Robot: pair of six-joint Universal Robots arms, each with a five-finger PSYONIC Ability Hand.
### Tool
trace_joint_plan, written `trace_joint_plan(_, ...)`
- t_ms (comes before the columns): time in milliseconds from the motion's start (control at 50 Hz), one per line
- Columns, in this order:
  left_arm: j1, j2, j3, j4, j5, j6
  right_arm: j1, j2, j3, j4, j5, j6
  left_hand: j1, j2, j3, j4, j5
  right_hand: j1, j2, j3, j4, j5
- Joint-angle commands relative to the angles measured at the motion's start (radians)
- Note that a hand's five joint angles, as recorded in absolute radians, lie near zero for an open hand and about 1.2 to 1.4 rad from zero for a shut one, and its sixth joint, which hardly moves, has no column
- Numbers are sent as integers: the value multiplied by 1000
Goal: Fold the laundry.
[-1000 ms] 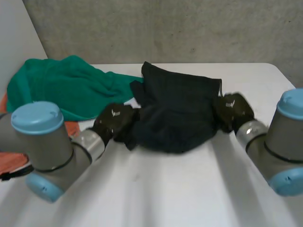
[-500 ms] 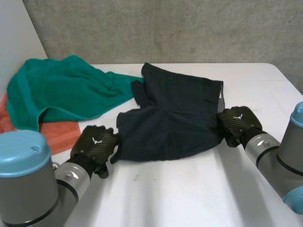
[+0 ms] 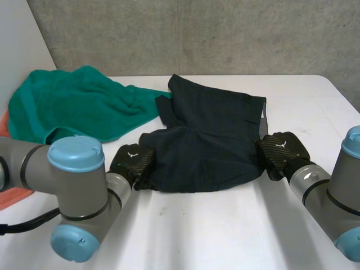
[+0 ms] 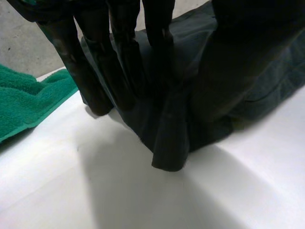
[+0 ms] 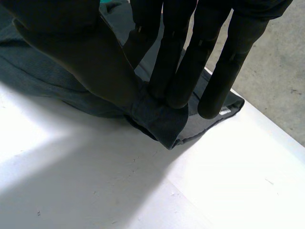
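Your left robot hand point(image 3: 132, 160) has slid in toward the near left corner of the dark shorts point(image 3: 205, 140) since half a second ago, and its arm has swung across in front; the right robot hand point(image 3: 281, 151) has barely shifted. Nearest you the counter point(image 3: 214, 230) lies bare. At the near edge of the shorts, the left robot hand pinches a fold of cloth between straight fingers and thumb, and the fold droops below the fingertips. The right robot hand nips the near right corner against its thumb. The shorts lie mostly flat in the middle of the counter, stretched between the two grips. Expect them to be light and limp: they will likely sag wherever you leave them unsupported, and slide easily on the smooth top. Corner grips through both layers look the best hold, with gentle tension kept between the hands. Farther off at the left sits a heaped green towel point(image 3: 79, 107), its tip reaching the shorts, over an orange towel point(image 3: 14, 194)
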Motion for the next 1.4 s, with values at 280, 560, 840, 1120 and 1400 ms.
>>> trace_joint_plan(280, 15, 365, -89, -492, 72, 421, -39, -164, -45, 493, 1, -429, 380, 391, 393, 403, 411, 247, 200, 192, 197, 204)
trace_joint_plan(560, -44, 429, -179, -709, 86, 680, -69, -245, 37, 708, -86, -603, 380, 391, 393, 403, 411, 247, 200, 192, 197, 204)
trace_joint_plan(840, -4, 126, 344, -141, -17, 664, 43, -26, -378, 308, 147, -304, 380, 391, 393, 403, 411, 247, 200, 192, 197, 204)
trace_joint_plan(1120, 41, 175, 709, 187, -14, 274, 57, -97, -586, -447, 178, 39, 380, 391, 393, 403, 411, 247, 200, 192, 197, 204)
trace_joint_plan(1400, 41, 189, 372, 96, 52, 252, 78, 89, -580, -203, 129, -32, 380, 391, 393, 403, 411, 247, 200, 192, 197, 204)
